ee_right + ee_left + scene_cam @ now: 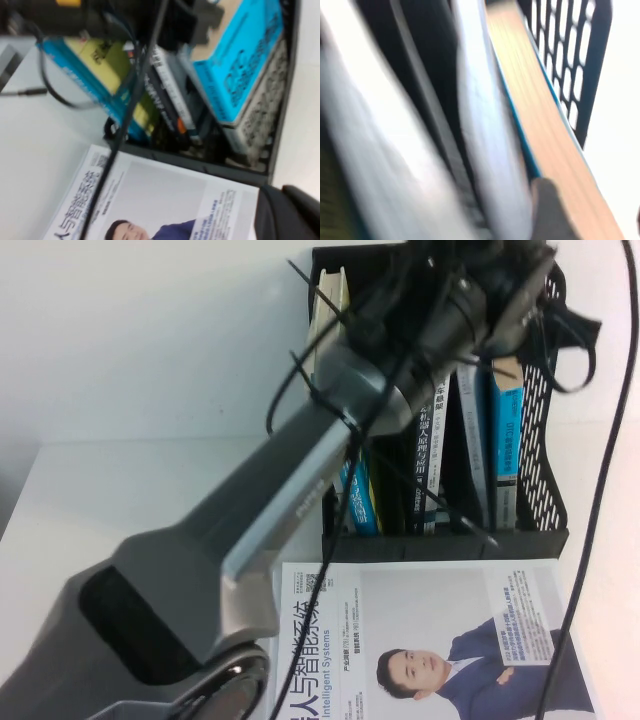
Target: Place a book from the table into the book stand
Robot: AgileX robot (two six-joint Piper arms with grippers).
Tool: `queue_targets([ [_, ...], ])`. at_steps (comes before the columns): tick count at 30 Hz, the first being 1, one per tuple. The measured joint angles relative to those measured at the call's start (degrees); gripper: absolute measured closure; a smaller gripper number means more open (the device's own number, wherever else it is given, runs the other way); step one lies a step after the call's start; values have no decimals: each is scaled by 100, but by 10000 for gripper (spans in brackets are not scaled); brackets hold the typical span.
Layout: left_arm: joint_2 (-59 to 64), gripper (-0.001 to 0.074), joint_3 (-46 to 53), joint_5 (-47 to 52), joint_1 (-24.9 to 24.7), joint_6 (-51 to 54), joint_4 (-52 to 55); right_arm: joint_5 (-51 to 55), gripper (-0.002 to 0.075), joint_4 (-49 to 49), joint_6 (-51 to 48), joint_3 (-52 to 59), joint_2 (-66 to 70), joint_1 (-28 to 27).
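The blue and white book (507, 425) stands upright in the right slot of the black book stand (545, 450), spine toward me. My left gripper (500, 300) hovers just above that slot. In the blurred left wrist view a grey finger (550, 210) lies against the book's tan page edge (555, 125), with the other finger far off beside the stand's perforated wall (570, 60), so the gripper (594, 215) is open. The right wrist view shows the blue book (245, 65) in the stand (210, 165). My right gripper (287, 210) is shut and empty, high over the white table (150, 490).
A white-cover book showing a man in a blue suit (430, 640) lies flat on the table in front of the stand. A yellow-cover book (100, 55) and other books fill the left and middle slots. Black cables hang across the stand and along the right side.
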Motion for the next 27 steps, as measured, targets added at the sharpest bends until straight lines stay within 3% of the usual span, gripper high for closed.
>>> queue_targets([
  [5, -631, 629, -232, 588, 87, 772, 376, 21, 729, 0, -140, 0, 87, 477],
  [8, -1033, 704, -258, 845, 97, 811, 576, 48, 729, -76, -237, 0, 100, 789],
  [16, -2202, 733, -268, 862, 97, 707, 1187, 437, 729, -692, -247, 0, -146, 1301],
  [27, -3032, 734, -188, 872, 97, 1051, 1076, 827, 729, -1101, 24, 468, -1202, 1715],
])
